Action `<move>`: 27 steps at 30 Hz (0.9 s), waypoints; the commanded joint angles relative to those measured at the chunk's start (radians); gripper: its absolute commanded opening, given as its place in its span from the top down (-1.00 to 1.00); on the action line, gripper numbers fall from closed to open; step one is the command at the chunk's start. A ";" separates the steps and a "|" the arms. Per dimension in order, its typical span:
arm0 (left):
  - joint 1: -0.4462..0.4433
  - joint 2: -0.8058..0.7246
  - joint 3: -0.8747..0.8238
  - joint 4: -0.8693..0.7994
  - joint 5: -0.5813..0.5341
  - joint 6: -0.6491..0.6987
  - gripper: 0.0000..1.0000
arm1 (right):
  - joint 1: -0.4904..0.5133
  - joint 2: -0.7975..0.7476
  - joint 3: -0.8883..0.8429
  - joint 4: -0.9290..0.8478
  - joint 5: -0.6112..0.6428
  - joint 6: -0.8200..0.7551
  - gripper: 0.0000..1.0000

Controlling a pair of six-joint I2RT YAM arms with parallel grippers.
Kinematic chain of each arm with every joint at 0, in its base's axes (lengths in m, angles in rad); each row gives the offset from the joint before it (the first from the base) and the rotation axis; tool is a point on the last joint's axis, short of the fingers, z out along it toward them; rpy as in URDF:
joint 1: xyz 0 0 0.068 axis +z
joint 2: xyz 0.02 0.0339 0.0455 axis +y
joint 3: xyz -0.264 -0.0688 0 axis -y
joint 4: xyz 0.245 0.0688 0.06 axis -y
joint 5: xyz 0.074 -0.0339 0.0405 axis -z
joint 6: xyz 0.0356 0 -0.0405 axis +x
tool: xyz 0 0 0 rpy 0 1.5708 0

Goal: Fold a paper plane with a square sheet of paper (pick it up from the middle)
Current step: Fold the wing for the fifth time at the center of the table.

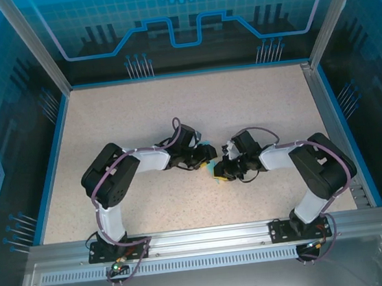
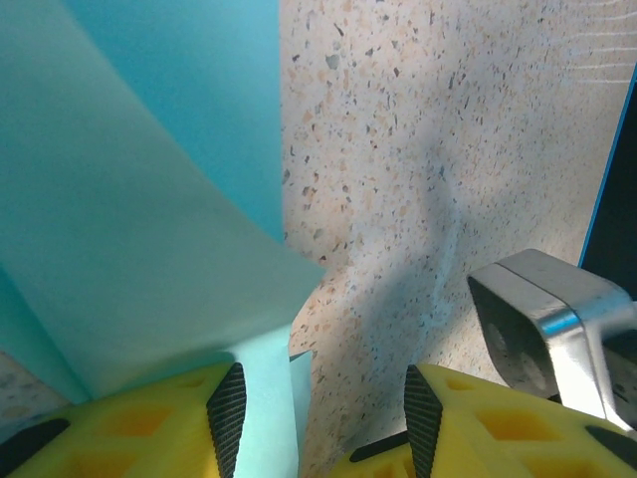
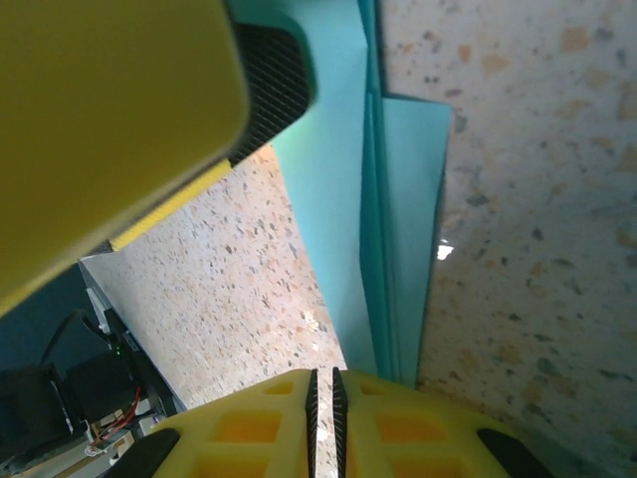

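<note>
The folded turquoise paper [image 2: 149, 249] lies in the middle of the speckled desk [image 2: 418, 149], where the two claws meet. The left claw [image 2: 323, 403] is spread wide, and a strip of the paper sits just inside one of its pads. The right claw [image 3: 324, 398] is closed, its pads nearly meeting, and the paper's layered edge runs down to its fingertips.

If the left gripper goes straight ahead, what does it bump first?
Likely the turquoise paper: it rises right before one finger of the left gripper, whose jaws stand open. Depth is unclear.
</note>
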 commanded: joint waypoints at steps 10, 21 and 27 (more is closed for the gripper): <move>0.001 0.058 -0.003 -0.087 0.001 0.024 0.00 | 0.016 0.003 -0.049 -0.173 0.023 -0.072 0.73; 0.001 0.064 0.000 -0.099 -0.002 0.022 0.00 | 0.016 -0.020 -0.082 -0.209 0.005 -0.087 0.74; 0.001 0.070 0.000 -0.101 0.001 0.024 0.01 | 0.012 -0.057 -0.074 -0.216 -0.010 -0.085 0.76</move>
